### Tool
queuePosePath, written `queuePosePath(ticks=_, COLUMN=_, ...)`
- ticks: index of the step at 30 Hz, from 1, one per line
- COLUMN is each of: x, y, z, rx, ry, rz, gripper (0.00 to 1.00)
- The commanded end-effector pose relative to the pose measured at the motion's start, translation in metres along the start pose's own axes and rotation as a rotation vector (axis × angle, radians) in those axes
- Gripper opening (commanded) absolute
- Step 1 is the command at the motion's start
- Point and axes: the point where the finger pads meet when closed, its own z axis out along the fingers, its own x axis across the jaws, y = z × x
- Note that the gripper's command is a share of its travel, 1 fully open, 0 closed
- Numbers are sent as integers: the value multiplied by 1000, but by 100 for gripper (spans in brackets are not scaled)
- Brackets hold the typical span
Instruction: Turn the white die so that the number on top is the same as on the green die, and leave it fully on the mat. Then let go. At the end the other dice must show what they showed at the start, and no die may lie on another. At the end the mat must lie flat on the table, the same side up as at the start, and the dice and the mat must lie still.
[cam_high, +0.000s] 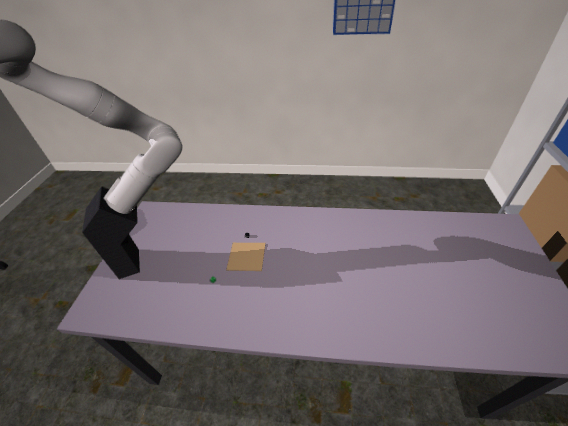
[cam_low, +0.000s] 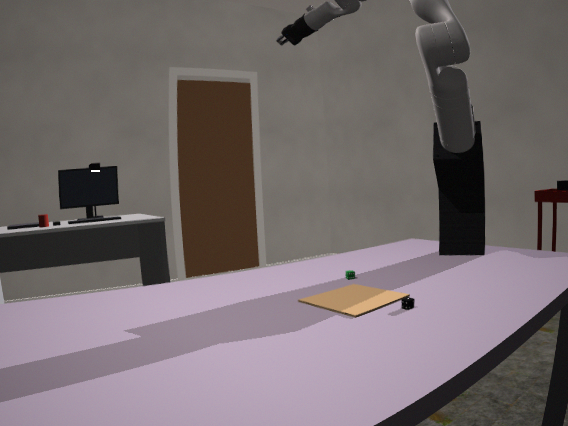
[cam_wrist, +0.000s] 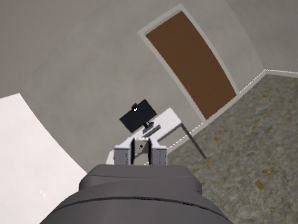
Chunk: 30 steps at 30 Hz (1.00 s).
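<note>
The tan mat (cam_high: 246, 256) lies flat on the purple table; it also shows in the exterior view (cam_low: 355, 299). The green die (cam_high: 213, 280) sits on the table just off the mat's near left corner, seen too in the exterior view (cam_low: 350, 274). A black die (cam_high: 247, 235) (cam_low: 408, 302) sits on the table just beyond the mat's far edge. No white die lies on the table or the mat. My gripper (cam_low: 281, 41) is high in the air, far above the table, pointing away from it. In the wrist view its fingers stand narrow on a small thing, the white die, which is hard to make out.
The arm's black pedestal (cam_high: 112, 240) stands at the table's left end. A cardboard box (cam_high: 547, 210) is at the far right edge. A desk with a monitor (cam_low: 87, 187) and a brown door (cam_low: 216, 175) are beyond the table.
</note>
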Motion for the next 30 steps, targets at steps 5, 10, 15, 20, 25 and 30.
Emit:
queuePosePath(ticks=5, x=31, y=91, z=41, rx=-131, ry=18, rz=72, gripper=34)
queuePosePath(ticks=10, x=54, y=165, z=61, rx=-238, ry=39, rz=122, gripper=34)
queuePosePath(ticks=15, x=74, y=236, z=73, rx=-342, ry=62, rz=171, gripper=34)
queuePosePath(ticks=20, x=92, y=309, z=77, rx=-442, ry=87, rz=220, gripper=34)
queuePosePath(ticks=25, x=108, y=376, z=74, rx=-537, ry=114, rz=268, gripper=34)
queuePosePath(ticks=30, x=122, y=441, z=65, rx=-629, ry=142, rz=315, gripper=34)
